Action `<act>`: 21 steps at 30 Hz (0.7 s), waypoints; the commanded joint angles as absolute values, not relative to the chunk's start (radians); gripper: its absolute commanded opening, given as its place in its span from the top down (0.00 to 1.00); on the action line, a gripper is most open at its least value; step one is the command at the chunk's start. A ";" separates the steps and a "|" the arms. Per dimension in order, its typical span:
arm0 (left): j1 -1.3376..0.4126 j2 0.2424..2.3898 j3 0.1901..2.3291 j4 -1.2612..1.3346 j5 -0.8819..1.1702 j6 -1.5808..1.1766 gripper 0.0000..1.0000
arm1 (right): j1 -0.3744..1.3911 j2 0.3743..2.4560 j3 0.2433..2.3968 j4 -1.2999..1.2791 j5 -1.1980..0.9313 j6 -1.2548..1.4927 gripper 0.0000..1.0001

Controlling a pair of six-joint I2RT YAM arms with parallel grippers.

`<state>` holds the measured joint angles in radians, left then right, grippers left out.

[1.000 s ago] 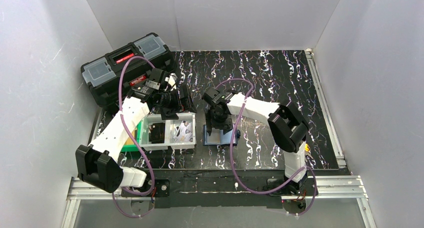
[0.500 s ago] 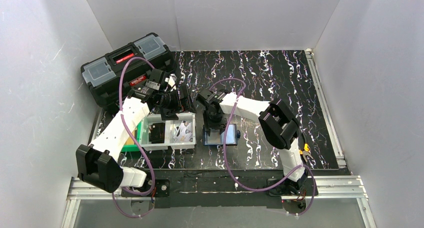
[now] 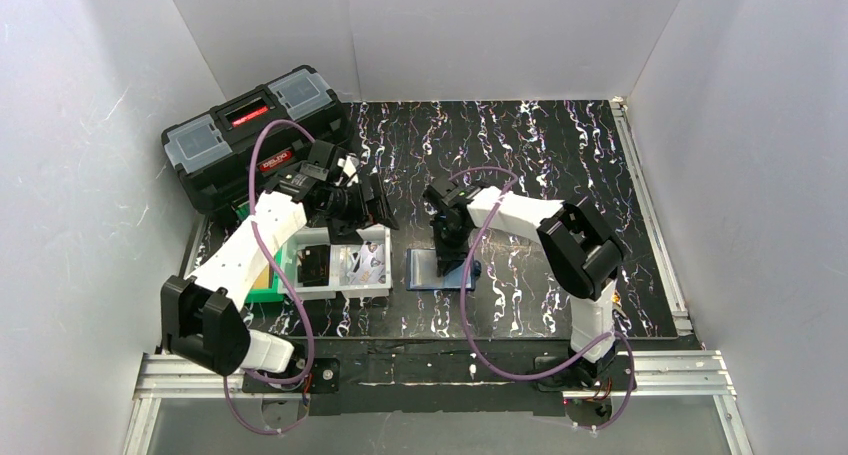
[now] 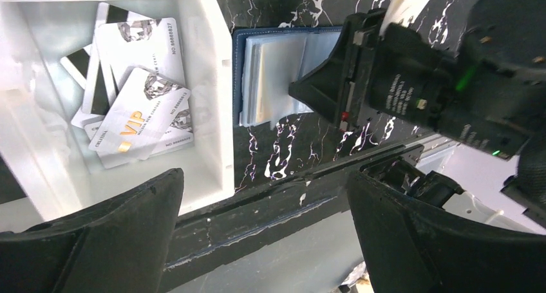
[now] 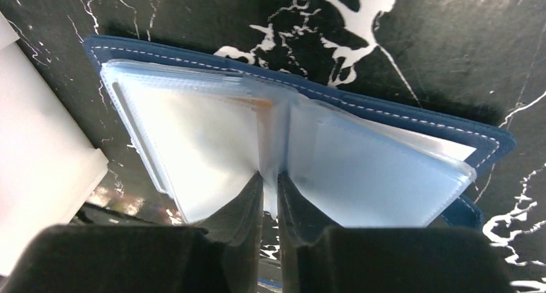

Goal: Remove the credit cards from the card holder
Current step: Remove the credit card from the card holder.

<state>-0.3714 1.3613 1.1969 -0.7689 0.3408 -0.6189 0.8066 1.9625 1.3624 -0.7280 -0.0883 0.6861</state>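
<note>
The navy card holder (image 3: 425, 271) lies spread open on the black mat, its clear pockets fanned upward (image 5: 360, 158). My right gripper (image 3: 447, 258) stands right over it, the fingers nearly together (image 5: 270, 178) and pinching a clear pocket leaf near the spine. A thin orange sliver, seemingly a credit card edge (image 5: 254, 102), shows inside a left pocket. My left gripper (image 3: 372, 203) hovers open to the left of the holder, with nothing between its fingers (image 4: 263, 177). In the left wrist view the holder (image 4: 270, 80) shows beside the tray, partly hidden by the right gripper.
A white tray (image 3: 340, 291) with white printed VIP cards (image 4: 138, 122) sits just left of the holder. Beside it lies a green item (image 3: 262, 294). A black toolbox (image 3: 250, 125) stands at the back left. White walls close in three sides.
The right gripper's jaws have closed from wide apart onto a clear pocket leaf, and it shifted slightly right over the holder. The left arm moved a little to the right.
</note>
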 commanded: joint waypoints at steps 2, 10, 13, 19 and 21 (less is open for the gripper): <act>-0.439 1.407 1.194 -0.764 0.347 -0.645 0.04 | 0.737 1.961 1.225 -0.636 -0.189 0.650 0.84; -0.566 1.531 1.238 -0.737 0.314 -0.691 0.26 | 0.661 1.946 1.163 -0.574 -0.286 0.630 0.92; -0.596 1.585 1.251 -0.719 0.312 -0.705 0.39 | 0.644 1.941 1.149 -0.563 -0.306 0.620 0.93; -0.627 1.694 1.280 -0.709 0.285 -0.697 0.61 | 0.626 1.941 1.140 -0.563 -0.313 0.606 0.94; -0.629 1.718 1.285 -0.709 0.271 -0.695 0.64 | 0.620 1.939 1.134 -0.561 -0.317 0.603 0.94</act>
<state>-0.6220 1.6951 1.2472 -0.6956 0.3065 -0.6987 0.6407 1.9224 1.1786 -0.5255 -0.4217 0.6621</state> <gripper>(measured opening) 0.384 0.064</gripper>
